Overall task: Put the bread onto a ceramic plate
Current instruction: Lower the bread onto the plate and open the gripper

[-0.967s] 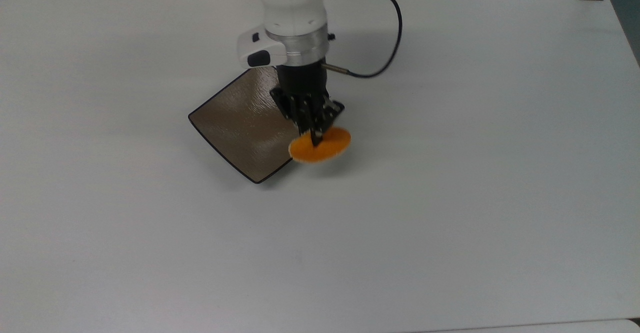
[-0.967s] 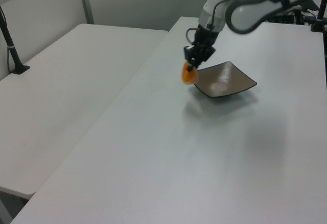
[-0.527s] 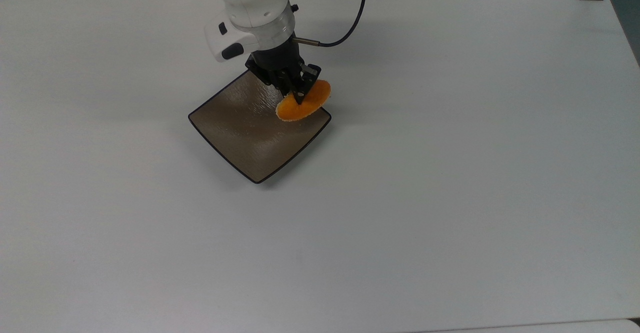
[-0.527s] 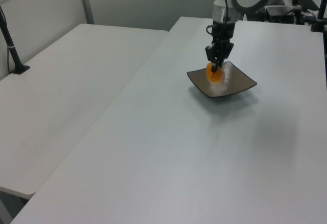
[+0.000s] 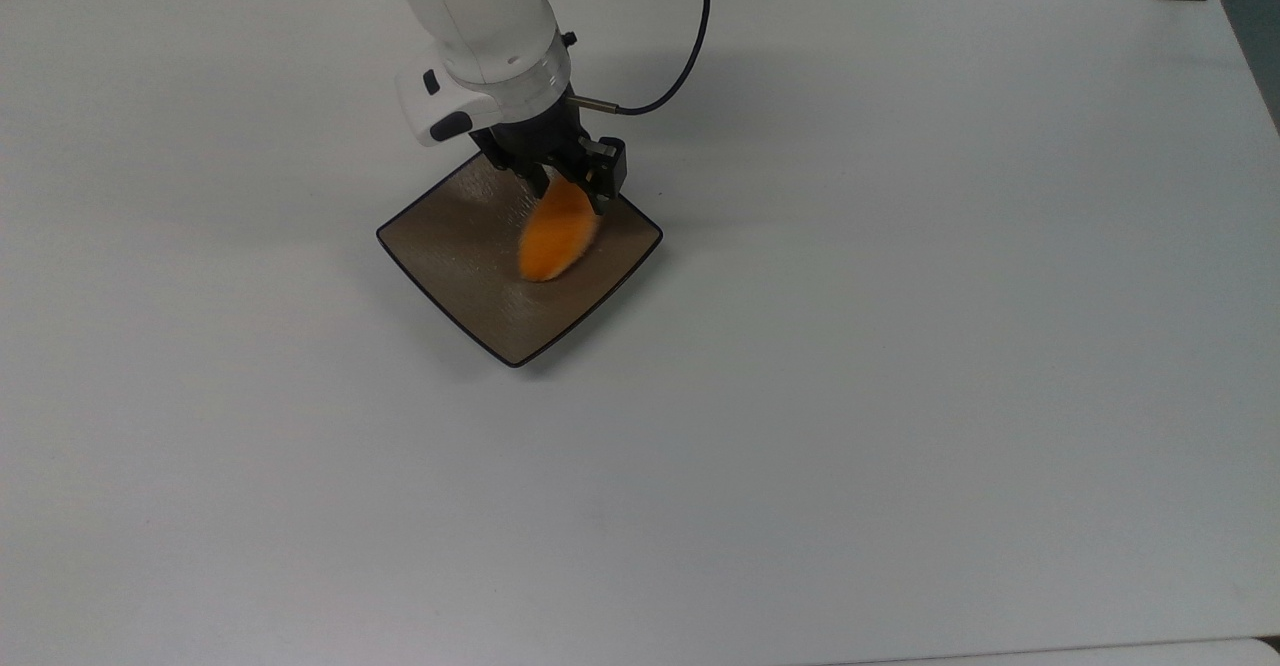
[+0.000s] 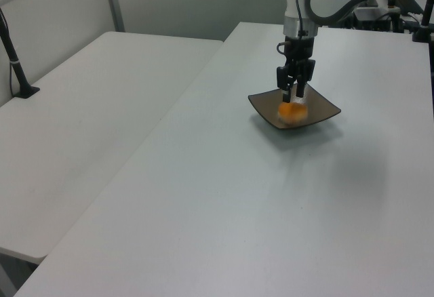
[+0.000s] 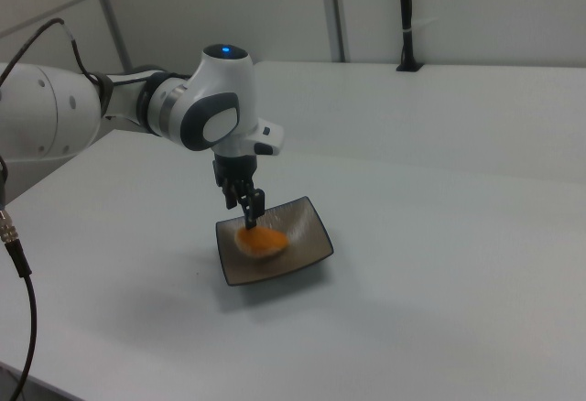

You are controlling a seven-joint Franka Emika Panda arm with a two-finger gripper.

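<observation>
White counter (image 5: 900,346) spreads wide under everything. On it sits the square brown-grey ceramic plate (image 5: 450,246), glossy with a thin dark rim. Over the plate hangs the pincer (image 5: 568,184), its fingers spread apart and clear of the bread (image 5: 556,231). That orange slice lies blurred just below the fingertips, within the plate's rim, near its middle in the right view.
</observation>
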